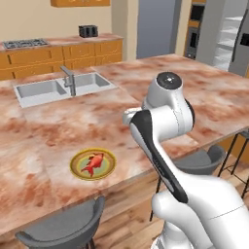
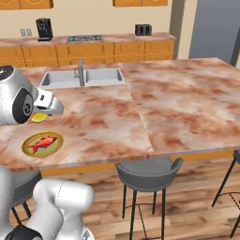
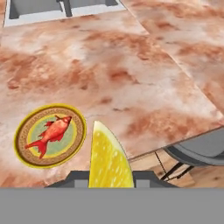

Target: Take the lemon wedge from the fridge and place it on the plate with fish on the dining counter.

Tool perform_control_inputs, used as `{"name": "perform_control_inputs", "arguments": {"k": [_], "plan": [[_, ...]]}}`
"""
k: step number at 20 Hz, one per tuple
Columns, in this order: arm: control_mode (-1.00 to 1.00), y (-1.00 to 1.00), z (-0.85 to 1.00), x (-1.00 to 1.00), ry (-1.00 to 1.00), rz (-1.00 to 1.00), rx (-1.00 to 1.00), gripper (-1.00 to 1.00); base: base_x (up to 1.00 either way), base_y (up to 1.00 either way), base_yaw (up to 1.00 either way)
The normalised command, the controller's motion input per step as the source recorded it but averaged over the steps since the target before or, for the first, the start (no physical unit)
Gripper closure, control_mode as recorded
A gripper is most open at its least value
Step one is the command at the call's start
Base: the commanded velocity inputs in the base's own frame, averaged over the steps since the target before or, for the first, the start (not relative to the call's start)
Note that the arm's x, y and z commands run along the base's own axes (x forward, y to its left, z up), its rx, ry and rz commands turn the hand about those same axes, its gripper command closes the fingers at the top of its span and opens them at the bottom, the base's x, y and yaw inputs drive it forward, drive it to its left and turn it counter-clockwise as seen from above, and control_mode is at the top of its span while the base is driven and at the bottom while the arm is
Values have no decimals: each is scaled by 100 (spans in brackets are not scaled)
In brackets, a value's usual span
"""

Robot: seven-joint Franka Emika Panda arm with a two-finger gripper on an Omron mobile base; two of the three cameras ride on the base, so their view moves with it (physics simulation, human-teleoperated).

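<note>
In the hand view the lemon wedge (image 3: 109,159), bright yellow and upright, sits pinched between the dark fingertips of my gripper (image 3: 110,177), which is shut on it. The olive-gold plate (image 3: 22,151) with the red-orange fish (image 3: 51,134) lies on the dining counter (image 3: 131,78), below and left of the wedge. From the right base view the gripper (image 2: 44,112) hovers with the lemon wedge (image 2: 39,117) just beyond the plate (image 2: 56,136) and fish (image 2: 41,143). The plate (image 1: 110,171) lies left of my arm. The fridge (image 1: 211,29) stands open at the far right.
A steel sink (image 1: 44,92) with a faucet (image 1: 70,80) is set into the counter behind the plate. Grey stools (image 1: 63,228) (image 2: 147,173) stand along the near counter edge. Orange cabinets (image 2: 93,49) with a cooktop line the back wall.
</note>
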Motion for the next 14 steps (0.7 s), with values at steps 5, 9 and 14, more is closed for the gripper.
{"name": "perform_control_inputs", "arguments": {"k": [5, 9, 14], "plan": [[100, 0, 0, 0, 0, 0, 0, 100, -5, 54, 3], [-100, 69, -8, -15, -8, -5, 8, 100, 0, 0, 0], [-100, 20, -34, -1, -3, -17, 26, 100, 0, 0, 0]]}}
